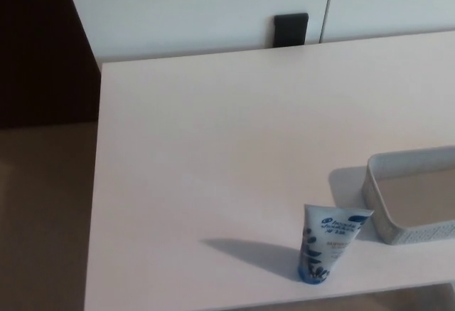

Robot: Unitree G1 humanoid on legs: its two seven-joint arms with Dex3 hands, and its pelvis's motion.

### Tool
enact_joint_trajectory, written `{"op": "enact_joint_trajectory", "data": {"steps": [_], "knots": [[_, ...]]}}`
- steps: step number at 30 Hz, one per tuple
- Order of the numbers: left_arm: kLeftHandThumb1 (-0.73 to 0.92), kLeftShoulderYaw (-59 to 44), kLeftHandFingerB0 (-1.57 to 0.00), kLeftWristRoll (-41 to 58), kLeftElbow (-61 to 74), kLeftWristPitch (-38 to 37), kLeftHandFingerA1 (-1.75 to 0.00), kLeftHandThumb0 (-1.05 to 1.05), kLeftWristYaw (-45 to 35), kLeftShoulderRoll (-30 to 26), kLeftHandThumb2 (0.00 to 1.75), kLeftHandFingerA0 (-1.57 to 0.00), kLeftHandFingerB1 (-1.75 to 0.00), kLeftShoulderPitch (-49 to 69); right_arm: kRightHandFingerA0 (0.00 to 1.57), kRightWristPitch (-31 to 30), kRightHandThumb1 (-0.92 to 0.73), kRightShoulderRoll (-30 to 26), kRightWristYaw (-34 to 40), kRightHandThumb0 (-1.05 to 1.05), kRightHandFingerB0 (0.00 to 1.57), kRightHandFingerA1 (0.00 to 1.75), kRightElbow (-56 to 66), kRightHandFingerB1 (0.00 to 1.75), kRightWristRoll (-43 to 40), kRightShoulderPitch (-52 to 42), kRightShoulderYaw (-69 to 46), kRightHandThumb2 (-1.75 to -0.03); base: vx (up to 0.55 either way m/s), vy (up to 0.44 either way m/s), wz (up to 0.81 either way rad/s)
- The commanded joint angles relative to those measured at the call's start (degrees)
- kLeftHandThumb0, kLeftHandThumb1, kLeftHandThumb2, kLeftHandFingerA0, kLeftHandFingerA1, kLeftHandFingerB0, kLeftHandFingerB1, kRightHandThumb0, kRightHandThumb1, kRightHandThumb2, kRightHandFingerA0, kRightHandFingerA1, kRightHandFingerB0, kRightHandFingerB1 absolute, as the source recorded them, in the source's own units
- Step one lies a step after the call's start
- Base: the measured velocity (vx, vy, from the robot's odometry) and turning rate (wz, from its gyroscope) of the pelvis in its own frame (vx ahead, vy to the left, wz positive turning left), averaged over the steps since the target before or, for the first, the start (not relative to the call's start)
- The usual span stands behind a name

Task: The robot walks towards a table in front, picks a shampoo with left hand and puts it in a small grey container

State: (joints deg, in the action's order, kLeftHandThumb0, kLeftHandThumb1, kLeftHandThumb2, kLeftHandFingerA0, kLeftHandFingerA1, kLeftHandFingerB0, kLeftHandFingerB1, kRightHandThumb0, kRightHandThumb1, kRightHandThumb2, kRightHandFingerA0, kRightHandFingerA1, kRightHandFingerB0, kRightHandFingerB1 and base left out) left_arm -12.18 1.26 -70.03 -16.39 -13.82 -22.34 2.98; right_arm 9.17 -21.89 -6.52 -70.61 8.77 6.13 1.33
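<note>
White tabletop (pixel 213 147) fills most of my head view. The small grey container (pixel 416 233) sits toward its near right, partly cut off by the picture's edge. The shampoo (pixel 325 243), a white tube with blue print, stands upright on its cap just left of the container's near corner. It looks close to the container but not touching it, and it is also near the table's front edge. What I can see of the container looks empty.

Neither the left hand nor the right hand shows, so I cannot tell whether their fingers are apart or closed.

I judge the pick has not begun. To do it well, I would bring the left hand in from the side of the tube away from the container, with fingers spread wide, and close them around the tube's middle. The tube stands on a narrow base, so a glancing touch could tip it against the container or off the front edge.
</note>
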Motion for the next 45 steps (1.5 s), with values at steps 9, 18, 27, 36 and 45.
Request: {"op": "enact_joint_trajectory", "data": {"steps": [9, 18, 27, 36, 45], "knots": [[0.49, -16.8, -0.17, 21.8, 31.9, 0.3, -0.36, -0.48, -11.1, 4.8, 0.55, -0.17, -0.27, 13.1, 0.65, 0.1, -0.69, -0.5, 0.0, -0.26, 0.48, 0.49, -0.4, 0.4, 0.8, -0.8, 0.8, -0.6, 0.0, 0.0, 0.0], [0.36, -20.9, -0.01, 39.4, 87.4, 2.5, -0.33, -0.52, -16.0, -1.3, 0.73, -0.02, -0.2, 24.5, 0.69, -0.3, -0.69, -0.5, 0.3, -0.27, 0.48, 0.51, -1.1, 0.4, 1.1, -0.7, 1.1, -0.6, 0.0, 0.0, 0.0], [0.48, -5.2, -0.05, 30.2, 105.1, 11.8, -0.36, -0.51, -10.0, -5.2, 0.56, -0.07, -0.23, 12.9, 0.66, -0.6, -0.7, -0.2, 0.4, -0.26, 0.48, 0.5, -1.1, 0.4, 1.3, -1.4, 1.3, -0.6, 0.0, 0.0, 0.0], [0.37, 11.2, -0.03, 14.9, 100.2, 17.6, -0.46, -0.58, -12.0, 0.0, 0.74, -0.06, -0.24, 5.0, 0.66, -0.5, -0.7, 0.2, 0.6, -0.25, 0.5, 0.5, -1.4, 0.41, 1.3, -1.3, 1.3, -0.6, 0.0, 0.0, 0.0], [0.5, 20.1, -0.09, 10.1, 96.9, 20.9, -0.4, -0.57, -9.8, 2.2, 0.6, -0.11, -0.18, 2.2, 0.7, -0.6, -0.69, 0.3, 1.4, -0.27, 0.51, 0.51, -1.4, 0.41, 1.7, -0.6, 1.9, -0.6, 0.0, 0.0, 0.0]]}}
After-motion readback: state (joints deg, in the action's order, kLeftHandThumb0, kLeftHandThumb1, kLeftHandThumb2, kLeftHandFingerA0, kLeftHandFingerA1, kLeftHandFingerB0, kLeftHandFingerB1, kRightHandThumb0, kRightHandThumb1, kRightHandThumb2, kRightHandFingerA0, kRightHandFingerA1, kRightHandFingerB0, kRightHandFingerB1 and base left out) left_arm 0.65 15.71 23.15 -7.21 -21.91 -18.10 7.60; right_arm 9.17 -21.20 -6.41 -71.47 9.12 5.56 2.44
